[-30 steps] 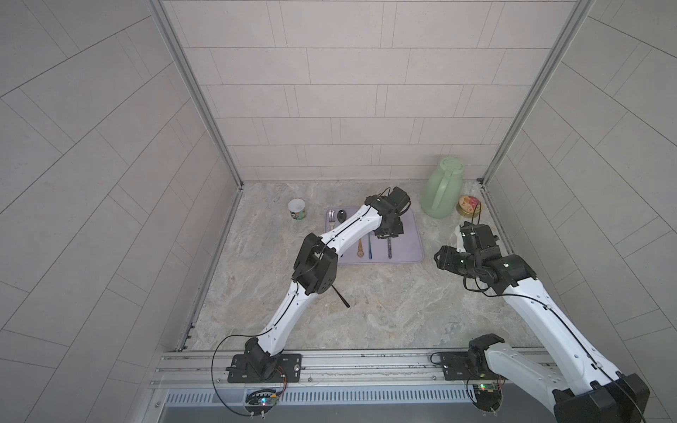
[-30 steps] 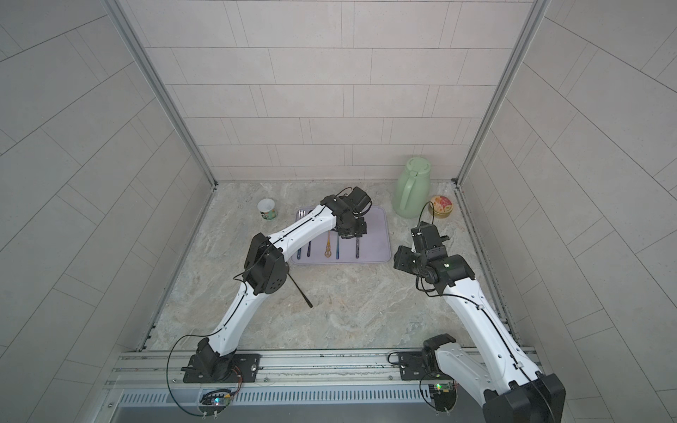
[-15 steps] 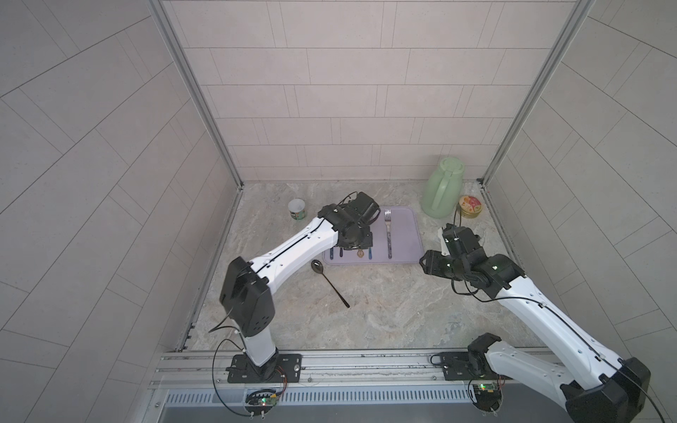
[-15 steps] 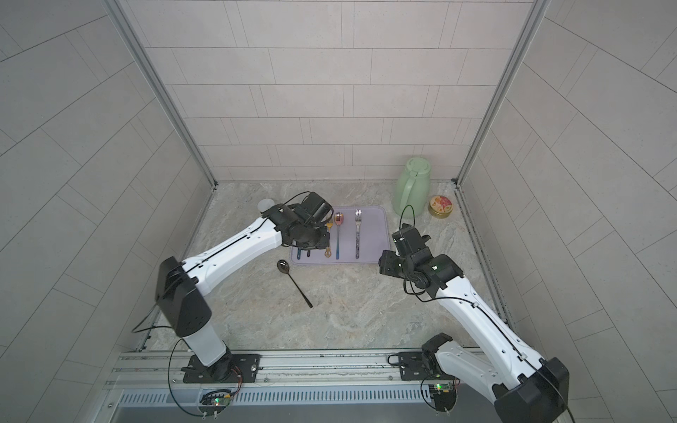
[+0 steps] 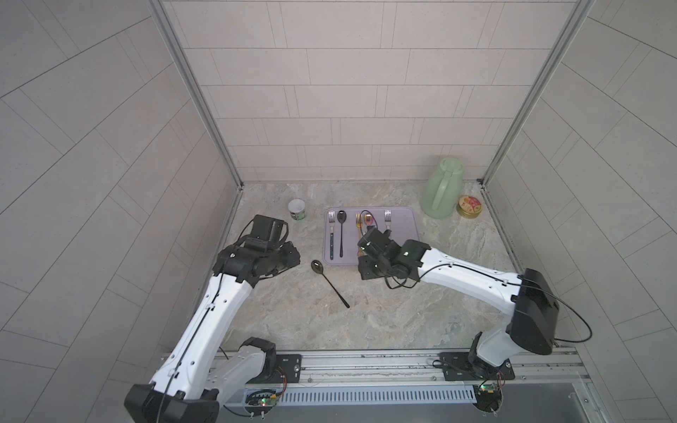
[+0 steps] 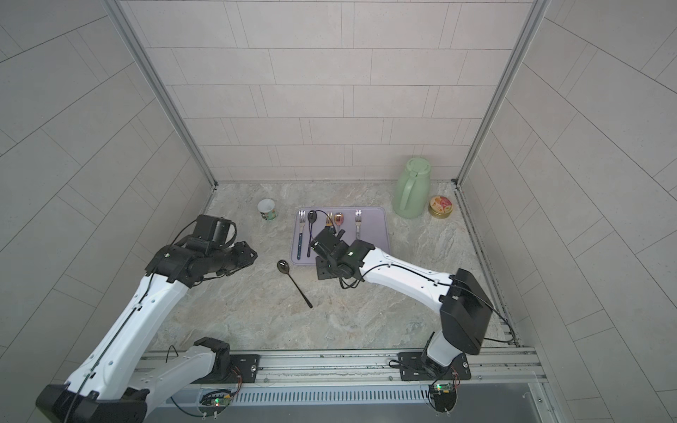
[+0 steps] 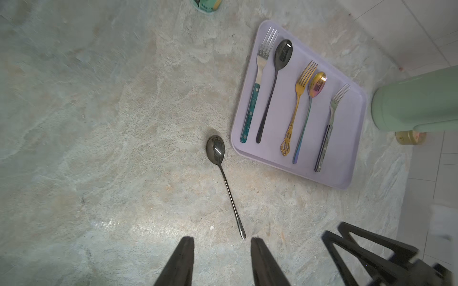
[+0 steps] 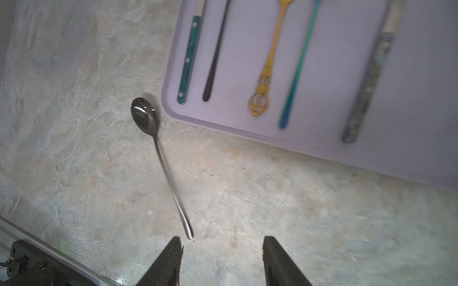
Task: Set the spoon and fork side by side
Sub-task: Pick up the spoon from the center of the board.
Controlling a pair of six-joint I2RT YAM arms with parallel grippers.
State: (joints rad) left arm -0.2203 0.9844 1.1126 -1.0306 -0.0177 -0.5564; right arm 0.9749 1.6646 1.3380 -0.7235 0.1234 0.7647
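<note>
Loose dark polished metal spoon point(image 5: 329, 283) lies flat on the marble-pattern tabletop point(image 5: 366, 322). Its bowl is just beside the near-left corner of the flat lavender plastic tray point(image 7: 344, 138), not on it, and its handle angles away from the tray.

On the tray, side by side:
- teal-handled steel fork point(image 7: 255, 84) with black long-handled spoon point(image 7: 272, 86)
- ornate gold fork point(image 7: 297, 99) with iridescent rainbow spoon point(image 7: 308, 111)
- grey marbled-handle fork point(image 7: 329, 128) alone, tray bare beside it

Left tool point(image 7: 221, 239): fingers moderately apart, nothing between them, above the tabletop by the loose spoon's handle tip.

Right tool point(image 8: 223, 237): fingers apart, empty, off the tabletop near that same handle tip. In both top views it sits over the tray's near edge.
</note>
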